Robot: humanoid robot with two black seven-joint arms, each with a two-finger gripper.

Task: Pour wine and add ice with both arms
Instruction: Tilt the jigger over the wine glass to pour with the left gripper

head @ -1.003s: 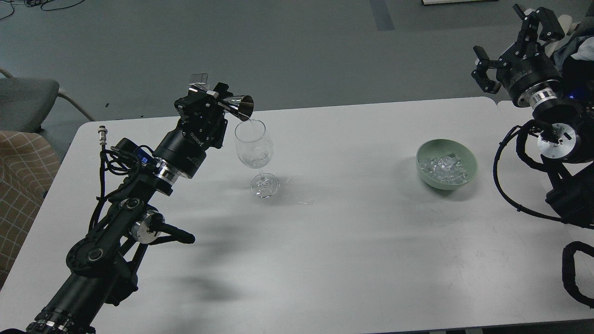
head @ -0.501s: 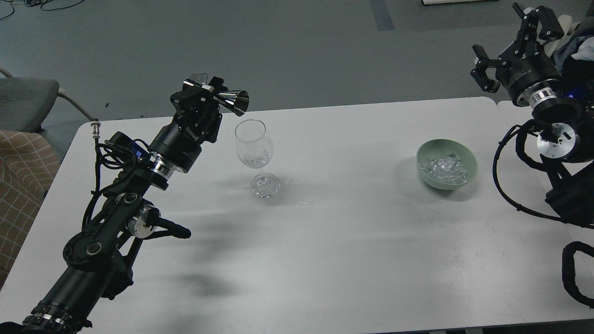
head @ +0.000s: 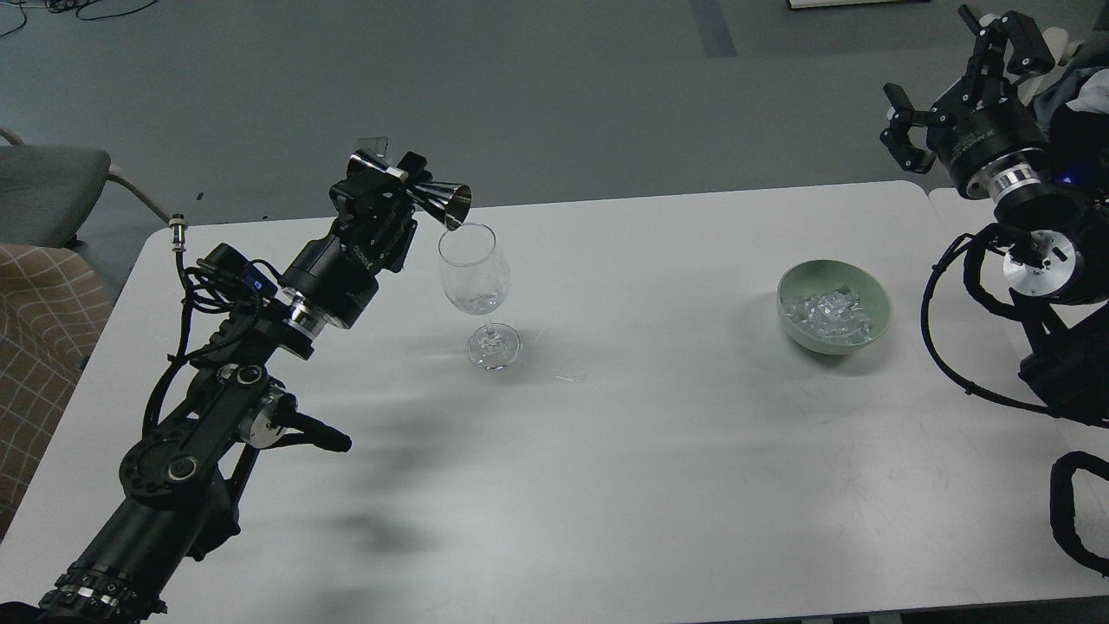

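Observation:
A clear stemmed wine glass (head: 476, 282) stands upright on the white table (head: 641, 451), left of centre. A little clear wine lies in the bottom of its bowl, hardly visible. My left gripper (head: 400, 186) is shut on a shiny steel jigger (head: 440, 200), tipped on its side with its mouth at the glass's left rim. A pale green bowl (head: 875, 295) holds several clear ice chunks (head: 827, 314) at the right. My right gripper (head: 953, 78) is open and empty, raised beyond the table's far right corner.
A grey chair (head: 52, 186) and a checked brown cushion (head: 35, 347) stand left of the table. My right arm's cables and joints (head: 1040, 260) hang over the table's right edge near the bowl.
The left gripper first drew the jigger up and back from the glass, then brought it right and down to the rim again. The right arm has hardly moved.

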